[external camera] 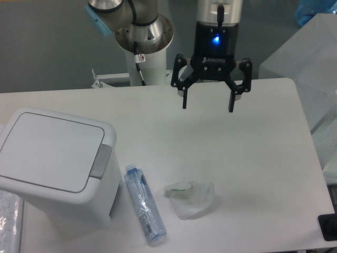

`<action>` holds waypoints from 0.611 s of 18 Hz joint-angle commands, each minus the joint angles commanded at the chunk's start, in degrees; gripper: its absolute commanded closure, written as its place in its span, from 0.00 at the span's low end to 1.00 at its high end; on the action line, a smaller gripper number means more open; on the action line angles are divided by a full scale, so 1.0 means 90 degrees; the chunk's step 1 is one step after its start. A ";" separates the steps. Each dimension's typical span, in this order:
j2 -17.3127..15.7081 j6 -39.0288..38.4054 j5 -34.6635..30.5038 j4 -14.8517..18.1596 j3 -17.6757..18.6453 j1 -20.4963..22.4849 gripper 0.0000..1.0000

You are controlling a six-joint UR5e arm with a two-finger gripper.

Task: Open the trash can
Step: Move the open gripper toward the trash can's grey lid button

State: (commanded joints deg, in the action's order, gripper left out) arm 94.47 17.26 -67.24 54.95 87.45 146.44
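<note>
Trash can [55,163]: white boxy bin at the front left corner of the surface [221,142], flat lid shut, grey push-button [100,161] on the rim side facing the surface's middle. Tool [207,108]: black two-finger unit with a blue light, hanging above the back edge of the surface, fingers spread wide, holding nothing, well apart from the can. Bottle [145,204]: clear plastic, lying flat just beside the can near the front edge. Wrapper [190,197]: crumpled clear plastic, near the bottle, toward the front middle. Nothing lies between tool and push-button.
</note>
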 joint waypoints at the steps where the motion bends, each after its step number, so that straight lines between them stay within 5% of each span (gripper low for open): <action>1: 0.0107 -0.0226 0.0000 -0.0128 0.0010 -0.0137 0.00; 11: 0.0558 -0.0920 -0.0019 -0.0344 -0.0068 -0.0967 0.00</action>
State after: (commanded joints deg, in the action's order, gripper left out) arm 99.49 8.97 -67.41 51.86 86.84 137.73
